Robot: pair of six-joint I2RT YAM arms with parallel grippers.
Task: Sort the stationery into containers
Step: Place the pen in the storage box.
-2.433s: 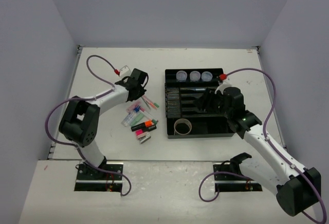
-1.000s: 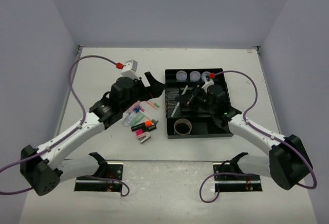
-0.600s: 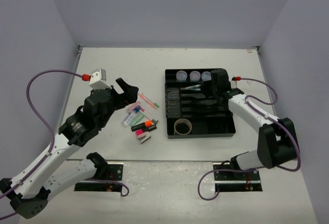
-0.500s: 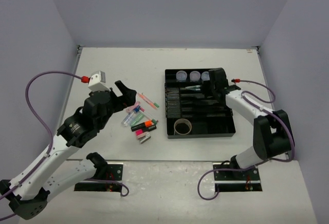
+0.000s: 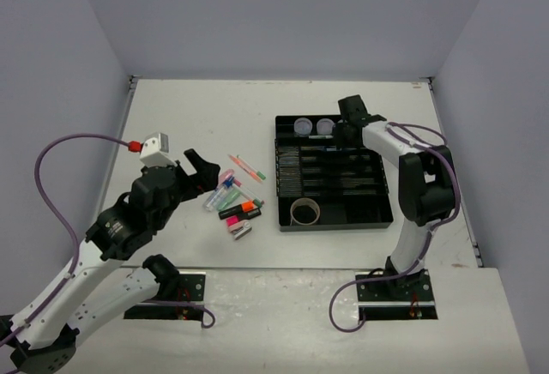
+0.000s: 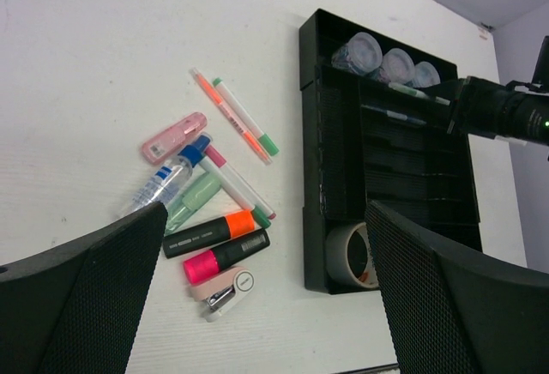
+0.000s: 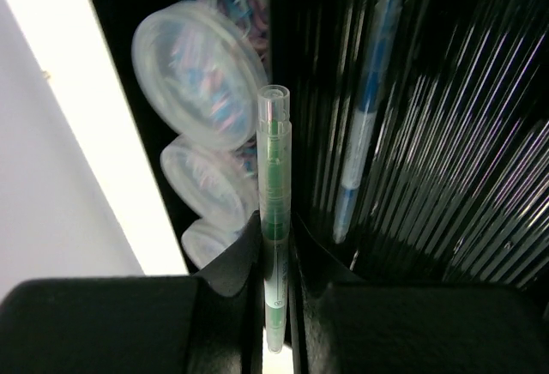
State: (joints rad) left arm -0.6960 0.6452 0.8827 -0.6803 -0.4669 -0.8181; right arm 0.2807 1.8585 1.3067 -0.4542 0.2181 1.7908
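Pale lilac walls close in a white table [image 5: 197, 108], read here as a clock with twelve at the far wall in the overhead view. At about three o'clock sits the black organiser tray [image 5: 385, 208]. Three clear tubs [image 6: 364, 49] line its twelve o'clock section, and a tan tape roll [image 5: 304, 212] lies flat in its seven o'clock corner. A blue pen [image 7: 364, 125] rests in one of the long slots. The right gripper [image 5: 347, 125] is over the tray's far end at about one o'clock, hiding one tub from overhead. Its jaws are pinched on a thin green pen [image 7: 274, 159], which sticks out lengthwise past the fingertips, just beside the tubs. Whether the pen's tip touches the tray cannot be told. Loose stationery lies on the bare table at the tray's nine o'clock side. An orange highlighter [image 6: 210, 228] and a pink highlighter [image 6: 225, 256] lie side by side, touching. A green highlighter [image 6: 193, 201] and a blue-capped bottle [image 6: 167, 181] lie next to them toward ten o'clock, with a pink case [image 6: 174, 137] beyond. A small pink stapler [image 6: 225, 289] lies at the pile's six o'clock end, and several thin pens [image 6: 244, 117] fan out toward twelve. The left gripper [image 5: 202, 165] hangs above this pile, jaws spread wide with nothing between them.
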